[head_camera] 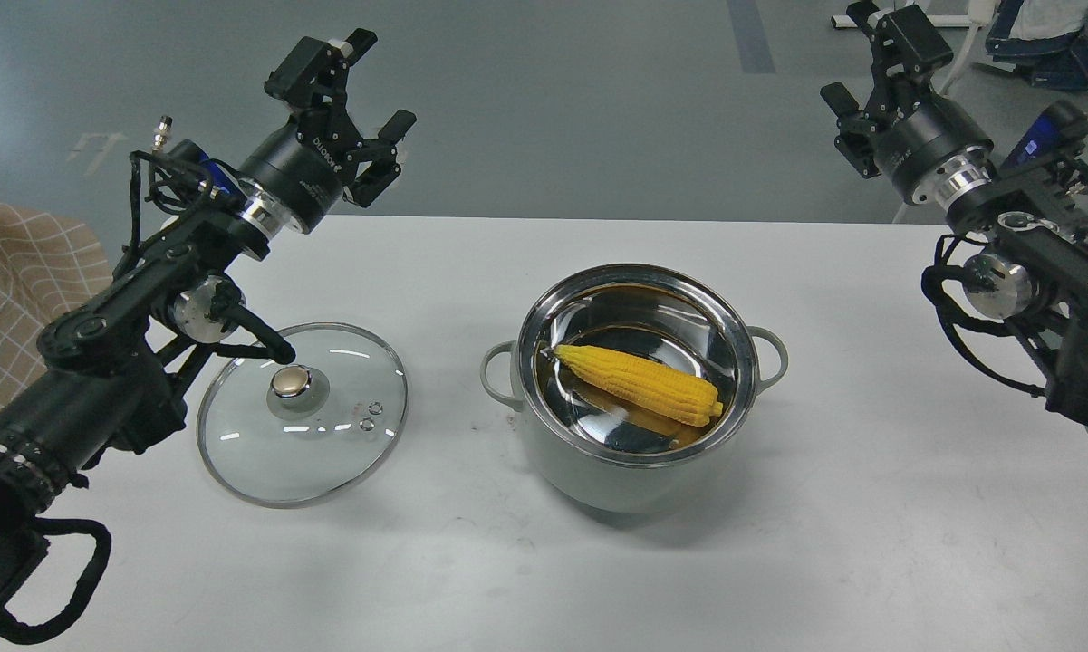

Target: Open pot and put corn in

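Note:
The pale grey-green pot [598, 475] stands open in the middle of the white table, its steel inside showing. The yellow corn [640, 384] lies inside it, pointed end to the left. The glass lid with the gold knob [292, 381] lies flat on the table to the pot's left. My left gripper [358, 95] is open and empty, raised above the table's far left edge. My right gripper [874, 59] is open and empty, raised high beyond the table's far right corner.
The white table [870, 507] has its far edge near the arms. A checked cloth [18, 263] lies at the left, off the table. A chair and wheeled frame [1033, 36] stand on the grey floor at the back right.

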Motion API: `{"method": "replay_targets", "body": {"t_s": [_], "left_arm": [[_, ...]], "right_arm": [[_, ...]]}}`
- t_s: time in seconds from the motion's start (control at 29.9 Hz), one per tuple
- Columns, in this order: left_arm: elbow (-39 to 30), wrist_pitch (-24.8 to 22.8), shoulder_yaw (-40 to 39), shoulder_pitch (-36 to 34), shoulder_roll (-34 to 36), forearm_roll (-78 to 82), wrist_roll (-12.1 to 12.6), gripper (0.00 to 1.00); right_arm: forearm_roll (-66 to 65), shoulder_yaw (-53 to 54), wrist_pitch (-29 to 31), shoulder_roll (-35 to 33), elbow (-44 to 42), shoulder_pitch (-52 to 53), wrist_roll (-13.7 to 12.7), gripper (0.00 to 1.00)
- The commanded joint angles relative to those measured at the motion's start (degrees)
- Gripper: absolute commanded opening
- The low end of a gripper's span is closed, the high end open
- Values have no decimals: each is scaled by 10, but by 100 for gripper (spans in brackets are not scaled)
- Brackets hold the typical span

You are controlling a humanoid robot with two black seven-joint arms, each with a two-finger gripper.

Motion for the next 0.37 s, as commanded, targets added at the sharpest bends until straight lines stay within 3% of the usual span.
{"method": "replay_targets", "body": {"t_s": [0.0, 0.33], "left_arm": [[17, -9, -14, 12, -15, -40, 0, 98], [-11, -9, -50, 30, -16, -43, 1, 98]], "right_arm": [[21, 47, 20, 26, 0, -35, 0, 100], [24, 103, 20, 30, 26, -63, 0, 100]]}}
